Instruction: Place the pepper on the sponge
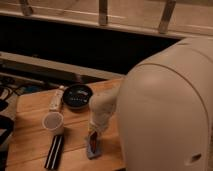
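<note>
The grey-blue sponge (93, 149) lies flat on the wooden table (35, 105), near its front edge. A small dark-red pepper (94, 141) shows right over the sponge's far half, at the tip of my gripper (94, 133). The gripper hangs down from the pale arm and points straight at the sponge. Whether the pepper rests on the sponge or is held just above it, I cannot tell. The big white arm housing (170, 105) fills the right side and hides the table there.
A paper cup (53, 122) stands left of the sponge. A black strip with pale stripes (54, 151) lies in front of the cup. A dark bowl (77, 95) and a pale bottle lying down (56, 98) sit at the table's back. A railing runs behind.
</note>
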